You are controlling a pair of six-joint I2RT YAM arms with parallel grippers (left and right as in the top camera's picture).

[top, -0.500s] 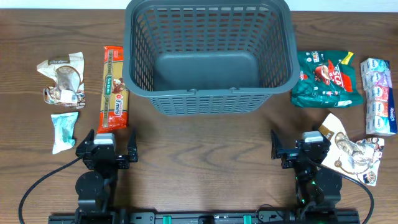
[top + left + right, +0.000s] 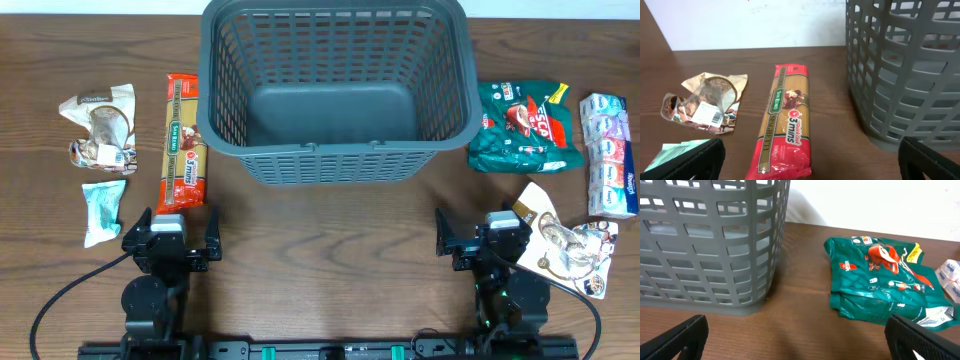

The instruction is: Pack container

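The container (image 2: 337, 160), a large dark grey lattice basket, stands at the back middle of the table with nothing in it; it also shows in the left wrist view (image 2: 905, 75) and the right wrist view (image 2: 710, 245). A red spaghetti packet (image 2: 184, 145) (image 2: 787, 122) lies left of it. A green packet (image 2: 525, 127) (image 2: 880, 277) lies right of it. My left gripper (image 2: 171, 238) (image 2: 807, 162) is open and empty just short of the spaghetti's near end. My right gripper (image 2: 478, 235) (image 2: 797, 340) is open and empty over bare table.
A crumpled clear-and-brown wrapper (image 2: 100, 128) (image 2: 705, 102) and a pale green sachet (image 2: 102, 208) lie at the far left. A tissue multipack (image 2: 608, 155) and a white-and-brown pouch (image 2: 562, 240) lie at the far right, beside my right arm.
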